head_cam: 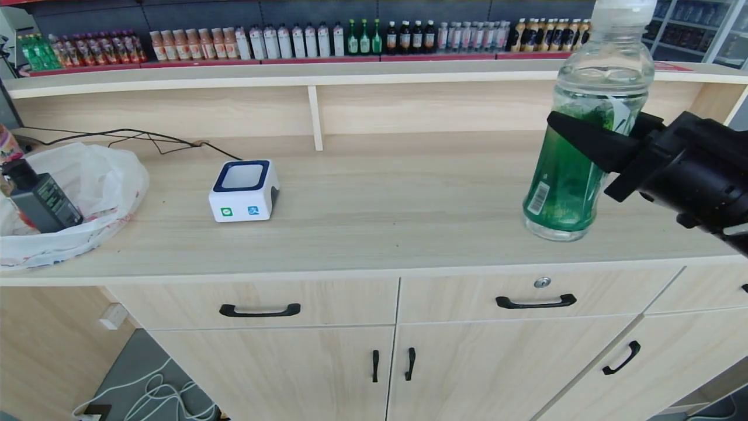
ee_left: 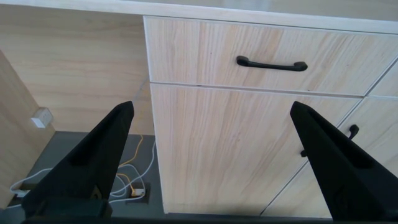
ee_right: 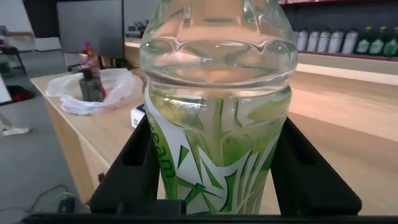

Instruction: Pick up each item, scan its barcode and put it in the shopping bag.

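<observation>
Held above the level of the white cube-shaped barcode scanner with the dark blue rim (head_cam: 244, 190), the left gripper (ee_left: 211, 109) faces the pale wooden cabinet front (ee_left: 211, 143). Its two black fingers are spread wide with nothing between them. A black drawer handle (ee_left: 272, 64) lies just beyond it.

Well to the right of the scanner and nearer the counter's front edge, the right gripper (ee_right: 221, 168) is clenched around the middle of a clear plastic bottle with a green label and a white cap (head_cam: 561, 187). One black finger presses each side of the bottle, which stands upright with a barcode showing low on its label. Its base hangs well above the light wooden counter (head_cam: 380, 222).

Far to the left of the scanner, at the counter's end, lies the open white plastic shopping bag (head_cam: 96, 175) with a dark grey bottle (head_cam: 41, 202) leaning inside it. A thin black cable (head_cam: 134, 135) trails over the counter behind the scanner. Farther back, beyond the raised wooden ledge, a long shelf holds a row of assorted drink bottles (head_cam: 327, 40).
</observation>
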Robot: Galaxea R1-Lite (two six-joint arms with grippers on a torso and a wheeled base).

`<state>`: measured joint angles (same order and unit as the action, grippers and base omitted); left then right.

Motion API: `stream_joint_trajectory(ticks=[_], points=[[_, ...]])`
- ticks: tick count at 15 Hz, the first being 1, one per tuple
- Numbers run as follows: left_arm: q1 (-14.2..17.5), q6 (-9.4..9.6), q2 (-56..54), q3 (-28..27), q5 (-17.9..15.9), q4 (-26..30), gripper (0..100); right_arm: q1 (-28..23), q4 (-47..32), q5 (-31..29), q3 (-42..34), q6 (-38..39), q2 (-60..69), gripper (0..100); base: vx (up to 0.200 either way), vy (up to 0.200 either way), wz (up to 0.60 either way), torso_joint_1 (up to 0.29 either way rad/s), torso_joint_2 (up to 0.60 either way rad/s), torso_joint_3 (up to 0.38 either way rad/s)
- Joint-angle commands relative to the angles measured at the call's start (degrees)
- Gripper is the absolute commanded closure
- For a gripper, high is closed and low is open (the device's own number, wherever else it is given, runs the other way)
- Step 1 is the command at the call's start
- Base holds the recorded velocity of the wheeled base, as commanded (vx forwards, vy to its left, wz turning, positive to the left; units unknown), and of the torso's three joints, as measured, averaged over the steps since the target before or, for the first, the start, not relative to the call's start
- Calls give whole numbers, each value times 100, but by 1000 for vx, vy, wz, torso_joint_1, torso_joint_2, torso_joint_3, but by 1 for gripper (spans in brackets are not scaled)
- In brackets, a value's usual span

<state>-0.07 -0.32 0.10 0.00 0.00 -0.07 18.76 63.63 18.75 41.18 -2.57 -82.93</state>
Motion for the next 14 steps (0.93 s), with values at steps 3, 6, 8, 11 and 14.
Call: stream_joint_trajectory(ticks=[3,6,8,11,14], points=[[-1,-3,-1,0,0,-1,0,-153,-114,-1207,-40,-446,471,100,0,0,0,0,0,0],[-1,-3,-1,0,0,-1,0,-153,-114,-1339,-31,-472,506,100,0,0,0,0,0,0],[-1,-3,-1,0,0,-1,0,-153,-114,-1409,-268,-446,612,100,0,0,0,0,0,0],[-1,-3,-1,0,0,-1,0,-153,17,-1409,-347,-349,489,100,0,0,0,0,0,0],[-1,-3,-1,0,0,-1,0,-110,176,-1400,-506,-24,462,100,0,0,0,0,0,0]])
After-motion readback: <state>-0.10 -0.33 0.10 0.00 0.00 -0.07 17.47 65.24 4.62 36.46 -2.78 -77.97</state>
